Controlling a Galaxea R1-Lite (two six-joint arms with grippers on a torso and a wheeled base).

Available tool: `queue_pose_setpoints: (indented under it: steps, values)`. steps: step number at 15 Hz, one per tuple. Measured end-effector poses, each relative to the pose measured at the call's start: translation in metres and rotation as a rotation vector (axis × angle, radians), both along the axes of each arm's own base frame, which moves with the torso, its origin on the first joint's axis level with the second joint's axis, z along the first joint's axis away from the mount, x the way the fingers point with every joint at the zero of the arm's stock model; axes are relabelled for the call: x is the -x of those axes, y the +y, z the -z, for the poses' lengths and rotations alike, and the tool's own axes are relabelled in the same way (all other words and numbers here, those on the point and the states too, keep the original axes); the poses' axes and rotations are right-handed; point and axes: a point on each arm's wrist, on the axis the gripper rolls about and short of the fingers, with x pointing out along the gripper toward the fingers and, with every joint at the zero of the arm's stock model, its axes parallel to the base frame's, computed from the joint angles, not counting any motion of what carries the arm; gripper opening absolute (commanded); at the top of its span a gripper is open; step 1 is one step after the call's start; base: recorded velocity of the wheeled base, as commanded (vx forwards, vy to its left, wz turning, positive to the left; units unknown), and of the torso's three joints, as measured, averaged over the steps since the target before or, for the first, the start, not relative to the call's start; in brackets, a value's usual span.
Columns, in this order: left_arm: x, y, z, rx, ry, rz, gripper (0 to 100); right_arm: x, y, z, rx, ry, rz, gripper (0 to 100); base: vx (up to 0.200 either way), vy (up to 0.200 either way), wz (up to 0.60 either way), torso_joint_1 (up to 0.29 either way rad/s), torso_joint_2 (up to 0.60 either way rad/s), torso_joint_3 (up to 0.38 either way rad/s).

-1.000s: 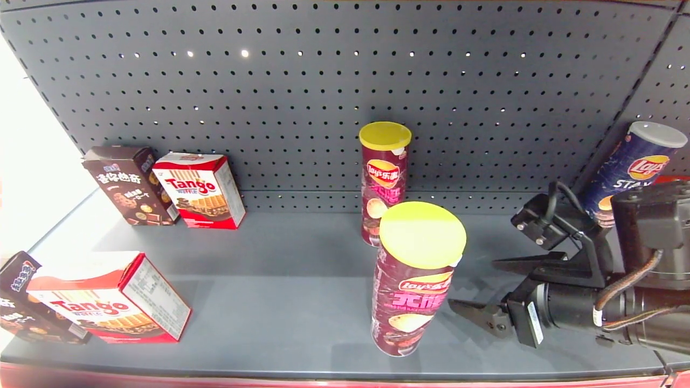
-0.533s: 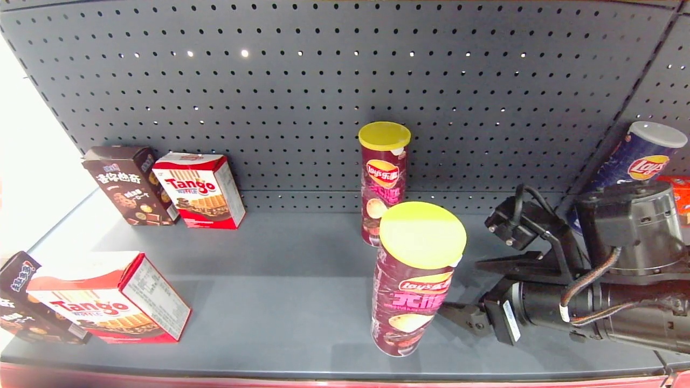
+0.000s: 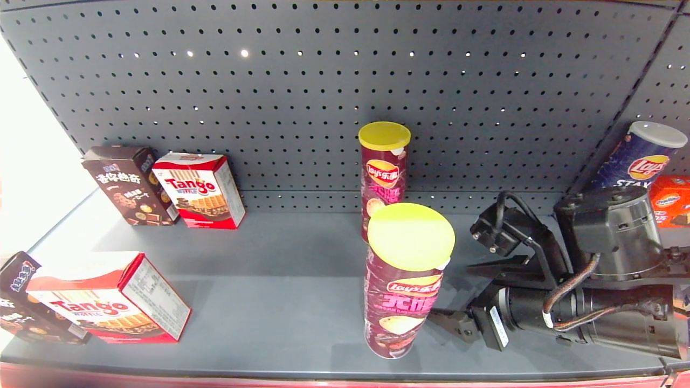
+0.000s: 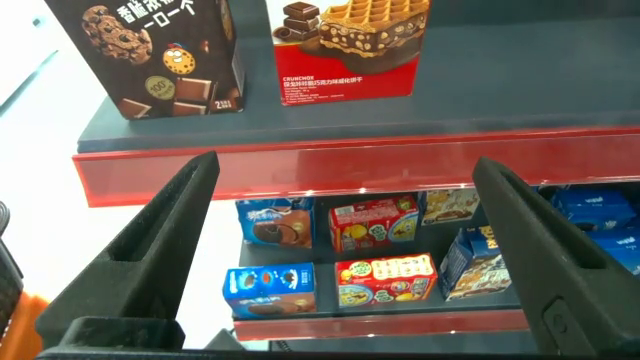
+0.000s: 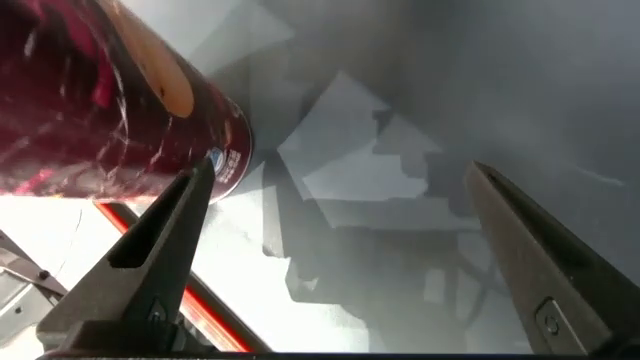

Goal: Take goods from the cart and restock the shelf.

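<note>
The right gripper (image 3: 449, 291) lies low over the shelf (image 3: 280, 291) with its jaws spread wide and nothing held between them. Its nearer finger (image 3: 450, 318) points at the lower wall of the front can (image 3: 403, 302), and in the right wrist view that tip sits at the can's bottom rim, though whether it actually touches cannot be told. The other finger is well clear of the can. The left gripper (image 4: 345, 165) is also wide open and holds nothing (it hangs in front of the shelf's glossy red edge, with smaller packets on lower tiers behind it). The front can is a tall maroon tube with a flat yellow plastic lid (image 3: 411, 236), standing near the shelf's front edge. It hides the foot of the back can (image 3: 383, 172), an upright tube of the same kind near the pegboard (image 3: 302, 97), a dark metal sheet with rows of round holes. A blue can (image 3: 636, 161) leans at the far right, its base hidden by the right arm, and an orange box (image 3: 671, 199) beside it is cut off by the frame. At the left stand a brown cookie box (image 3: 126, 183) and a red-and-white wafer box (image 3: 199, 188). A second wafer box (image 3: 108, 307) sits nearer the front, beside a dark box (image 3: 21, 302) that is partly out of view.
</note>
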Motion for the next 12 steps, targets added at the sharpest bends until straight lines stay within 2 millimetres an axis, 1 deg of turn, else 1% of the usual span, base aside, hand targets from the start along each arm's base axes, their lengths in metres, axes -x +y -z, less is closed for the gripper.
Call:
queue_pose_setpoints:
  steps: [12]
  values:
    - [0.0, 0.0, -0.0002, 0.001, -0.001, 0.0, 100, 0.0014, 0.0, -0.001, -0.002, -0.004, -0.003, 100, 0.0, 0.0, 0.0, 0.0, 0.0, 0.0]
